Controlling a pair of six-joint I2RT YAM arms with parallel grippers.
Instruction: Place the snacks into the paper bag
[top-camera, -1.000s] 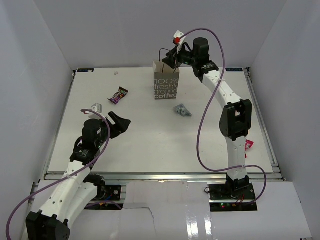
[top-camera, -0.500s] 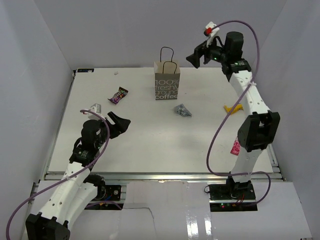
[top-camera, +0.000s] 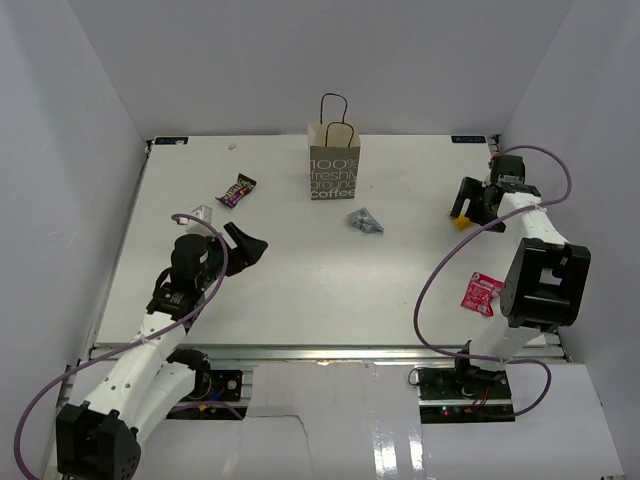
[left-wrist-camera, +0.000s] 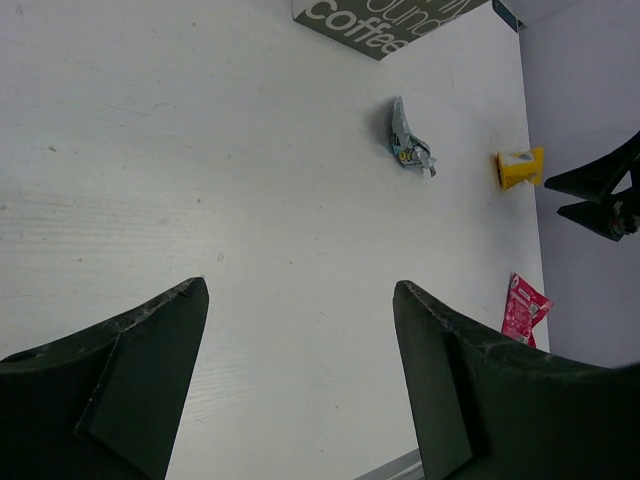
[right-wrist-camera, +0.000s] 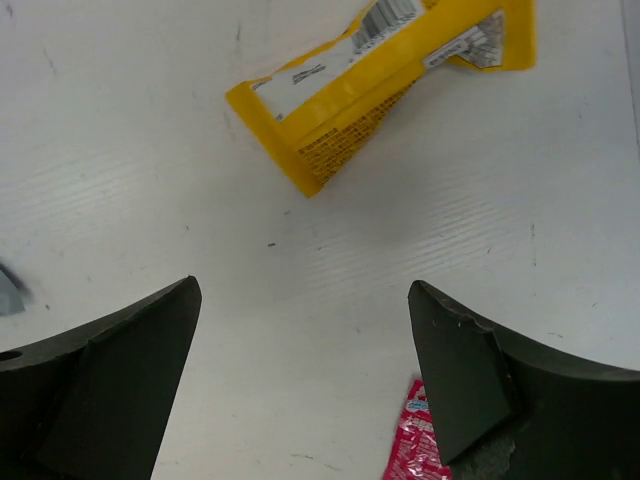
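Paper bag (top-camera: 333, 160) inside hidden; red packet (right-wrist-camera: 410, 450) cropped at edge; left jaws, right jaws released.

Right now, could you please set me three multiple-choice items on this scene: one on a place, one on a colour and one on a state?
1. In the top view, where does the purple packet lie?
A. Inside the paper bag
B. To the right of the paper bag
C. To the left of the paper bag, apart from it

2. What colour is the packet just ahead of the right pincer?
A. Yellow
B. Green
C. Blue

3. How do the right pincer's jaws stand?
A. Shut tight
B. Open, holding nothing
C. Shut on the yellow bar

Answers:
1 C: the packet lies flat, left of the upright bag, with bare surface between them.
2 A: the right wrist view shows a yellow bar just beyond the fingers.
3 B: both fingers stand wide apart with only bare surface between them.
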